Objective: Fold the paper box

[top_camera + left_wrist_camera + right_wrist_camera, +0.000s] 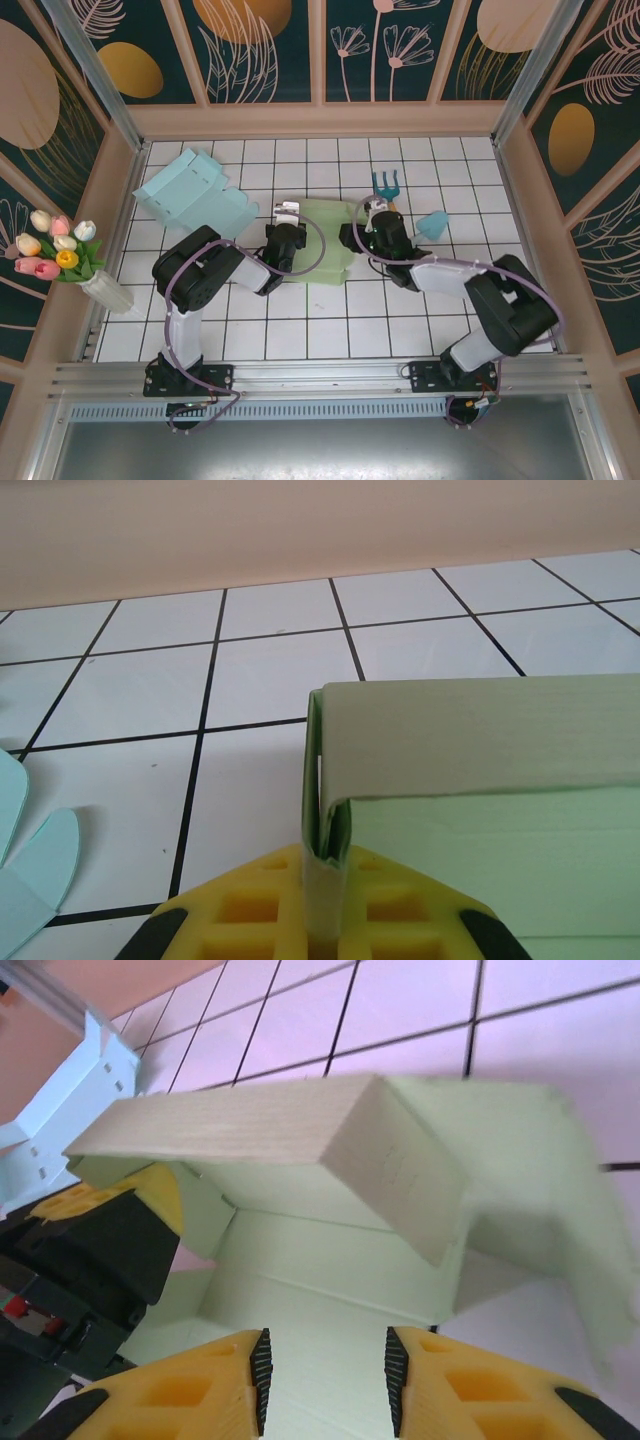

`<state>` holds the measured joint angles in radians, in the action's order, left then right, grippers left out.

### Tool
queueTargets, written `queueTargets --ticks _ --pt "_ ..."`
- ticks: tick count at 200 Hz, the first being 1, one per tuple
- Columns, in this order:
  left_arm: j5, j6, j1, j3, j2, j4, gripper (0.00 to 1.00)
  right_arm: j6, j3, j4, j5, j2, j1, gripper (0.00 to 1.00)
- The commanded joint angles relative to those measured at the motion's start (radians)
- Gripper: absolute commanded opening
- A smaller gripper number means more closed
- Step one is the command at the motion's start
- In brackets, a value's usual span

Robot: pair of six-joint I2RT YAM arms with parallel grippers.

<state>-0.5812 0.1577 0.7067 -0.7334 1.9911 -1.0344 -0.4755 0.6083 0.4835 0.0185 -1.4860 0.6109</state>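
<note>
Two arms meet at table (330, 335) centre over pale green paper box (327, 245). Left gripper (325, 890) pinched shut on doubled side wall; right gripper (325, 1365) jaws parted, empty, above floor panel. Card likely light, springy, crease-prone: hold at folds, not mid-panel.

We see a pale green paper box (325, 245), half folded, lying near the middle of the white gridded surface (300, 340). One long wall stands raised, its top doubled over inward, while the other panels lie spread low.
</note>
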Motion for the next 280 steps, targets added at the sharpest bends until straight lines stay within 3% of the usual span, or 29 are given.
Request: queueTargets --ticks 1,38,63,139,280 --pt "0.005 -0.004 0.004 -0.011 0.012 0.005 0.05 0.077 -0.02 -0.103 -0.184 0.093 0.009 0.39" --pt "0.005 -0.004 0.003 -0.011 0.012 0.005 0.05 0.116 -0.03 -0.186 -0.367 0.15 -0.014 0.39" --pt "0.007 -0.006 0.004 -0.011 0.012 0.005 0.05 0.13 -0.033 -0.216 -0.417 0.158 -0.042 0.39" --pt "0.011 -0.007 0.003 -0.011 0.012 0.005 0.05 0.145 -0.021 -0.151 -0.269 0.057 -0.146 0.4" --pt "0.015 -0.013 0.003 -0.019 0.015 0.019 0.05 0.198 0.039 -0.068 -0.106 -0.078 -0.149 0.39"
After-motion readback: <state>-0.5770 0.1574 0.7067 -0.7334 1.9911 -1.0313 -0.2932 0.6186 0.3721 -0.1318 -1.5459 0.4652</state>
